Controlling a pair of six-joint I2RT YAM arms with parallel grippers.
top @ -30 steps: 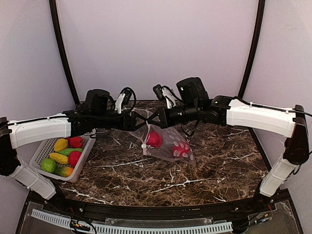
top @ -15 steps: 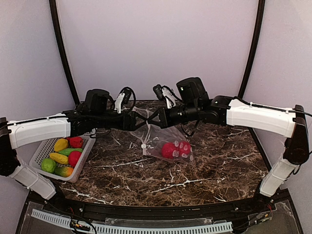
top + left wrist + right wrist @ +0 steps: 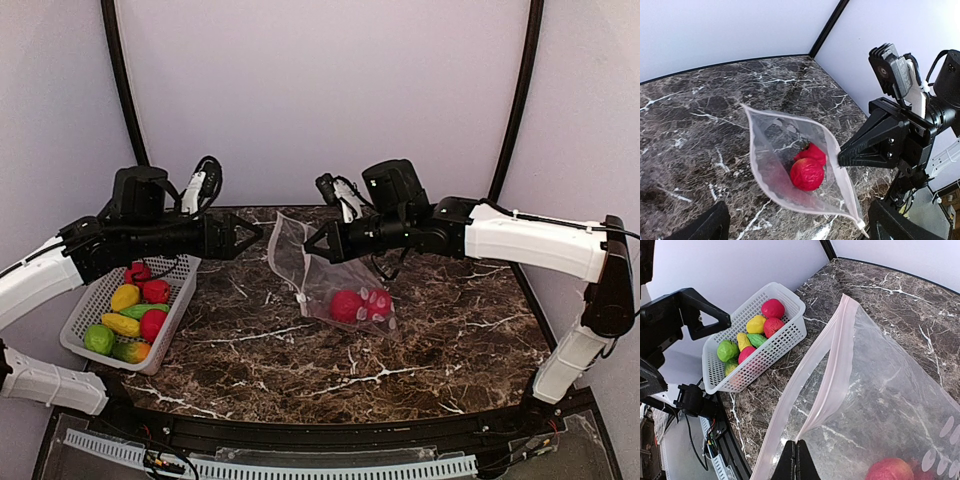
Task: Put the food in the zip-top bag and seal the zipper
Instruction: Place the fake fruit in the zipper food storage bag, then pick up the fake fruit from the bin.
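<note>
The zip-top bag (image 3: 312,268) hangs with its mouth open over the marble table (image 3: 430,350). My right gripper (image 3: 310,245) is shut on its upper rim, and the right wrist view shows the fingertips (image 3: 796,450) pinching the pink zipper (image 3: 837,355). Two red pieces of food (image 3: 807,174) lie inside the bag at its bottom. The white slider tab (image 3: 860,225) hangs at the zipper's end. My left gripper (image 3: 250,235) is open and empty, left of the bag and apart from it. More food (image 3: 125,296) sits in the basket.
A white mesh basket (image 3: 172,330) stands at the table's left edge, holding several red, yellow and green pieces (image 3: 756,324). My left arm reaches over its far end. Purple walls and black corner posts (image 3: 125,100) close in the back.
The red piece has dropped to the bag's bottom beside the other one. My left gripper has opened wider and pulled back leftward from the bag mouth. The right gripper has kept its hold.
</note>
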